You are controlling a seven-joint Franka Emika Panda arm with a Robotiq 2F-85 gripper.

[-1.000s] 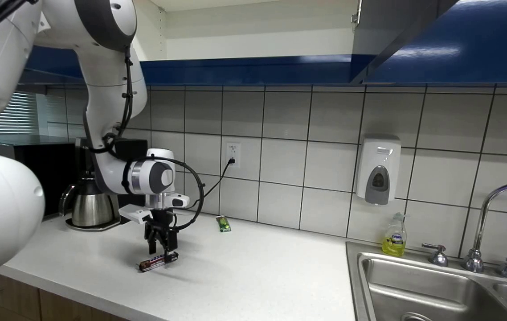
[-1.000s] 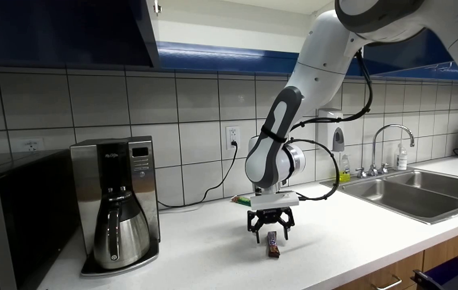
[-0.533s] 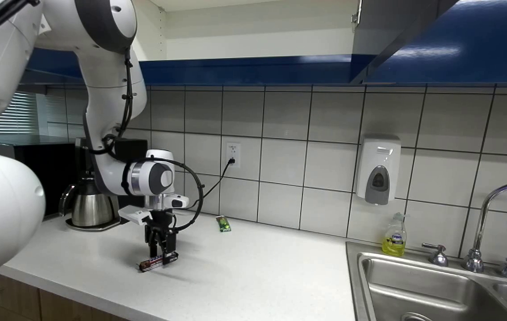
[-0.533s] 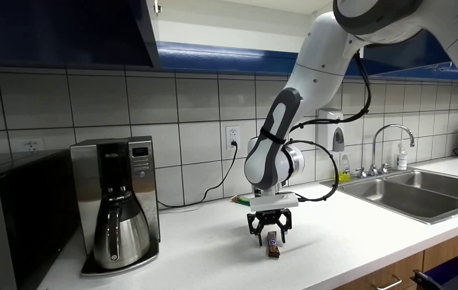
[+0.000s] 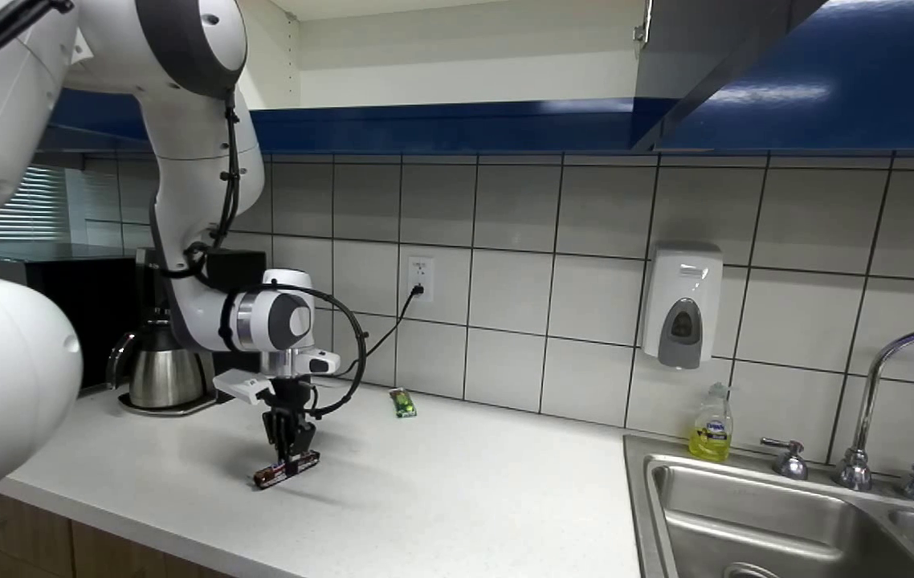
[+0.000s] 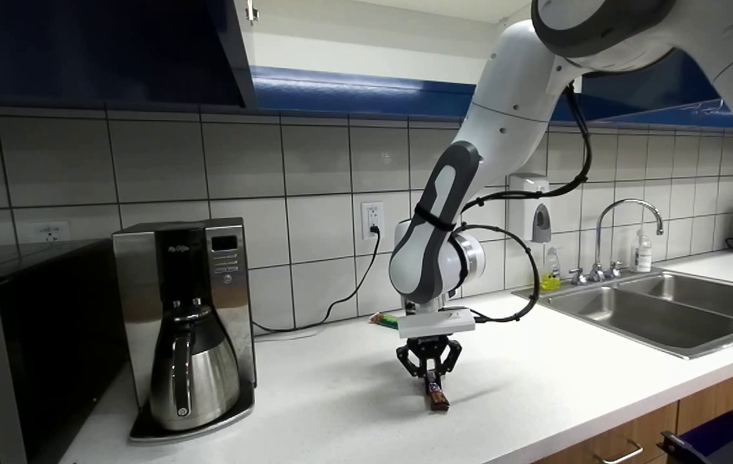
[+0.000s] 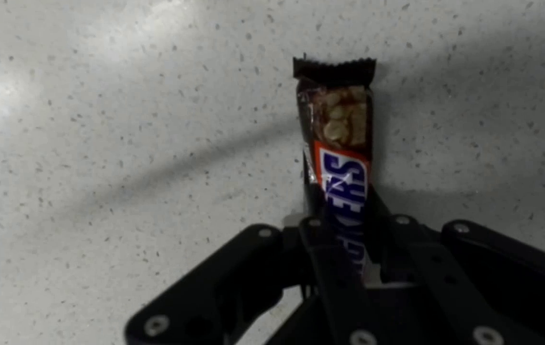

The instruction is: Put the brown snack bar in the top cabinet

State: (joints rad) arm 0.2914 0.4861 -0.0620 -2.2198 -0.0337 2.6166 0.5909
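The brown snack bar (image 7: 339, 120), in a dark wrapper with a blue-and-white label, rests on the white counter. My gripper (image 6: 431, 381) points straight down over it, its two black fingers closed against the bar's long sides. In the wrist view the far end of the bar sticks out past the fingers, while the near end is partly hidden behind them. An exterior view also shows the bar (image 5: 271, 477) still low at counter level under the gripper (image 5: 288, 462). Above the counter, the top cabinet (image 5: 441, 124) stands open, with a white interior and dark blue lower edge.
A coffee maker (image 6: 183, 322) and a black microwave (image 6: 57, 335) stand on the counter. A green wrapped item (image 5: 402, 402) lies near the tiled wall and power cable (image 6: 357, 290). The sink (image 5: 754, 506) has a yellow soap bottle (image 5: 712, 429) behind it. An open cabinet door (image 5: 714, 64) juts outward.
The gripper's fingers have come together from wide apart onto the sides of the snack bar, which has shifted very slightly. The arm has barely moved.
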